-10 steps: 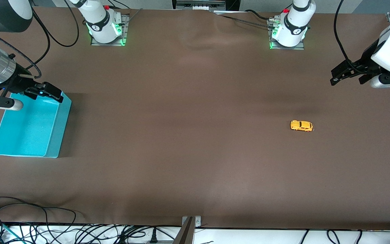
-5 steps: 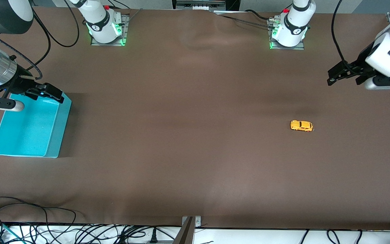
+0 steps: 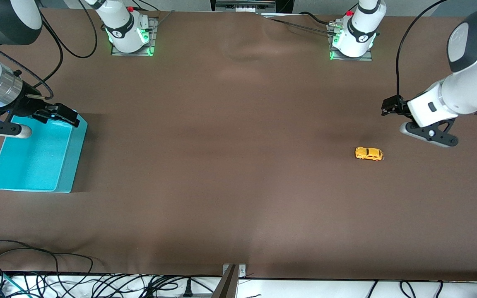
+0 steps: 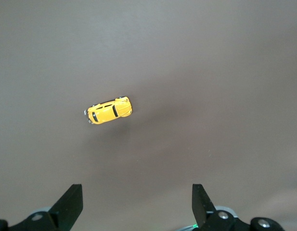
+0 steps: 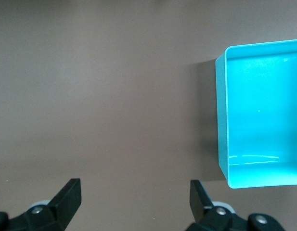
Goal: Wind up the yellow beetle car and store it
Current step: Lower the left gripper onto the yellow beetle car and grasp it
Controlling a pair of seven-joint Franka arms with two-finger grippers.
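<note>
Yellow beetle car (image 3: 369,153) stands on its wheels on the brown surface (image 3: 230,165), toward the left arm's end, lying lengthwise along the surface and touching nothing. Taking the car as the landmark: the left gripper (image 3: 404,120) hangs in the air above bare surface just beside the car, on the side toward the left arm's end and toward the robot bases; nothing is held, and its jaws stand wide apart. In the left wrist view the car (image 4: 109,110) appears whole between and ahead of the two dark fingertips (image 4: 71,202), well clear of both, with the left gripper (image 4: 137,204) framing bare surface (image 4: 211,72).

A turquoise bin (image 3: 62,165) sits well apart from the car, at the right arm's end of the surface, with nothing visible inside it. The right gripper (image 3: 35,120) hovers over the bin's edge that lies farthest from the front camera, holding nothing, its jaws likewise wide apart. In the right wrist view the bin (image 5: 221,120) shows two corners and part of its bare floor, while the right gripper (image 5: 135,204) frames brown surface beside it.
</note>
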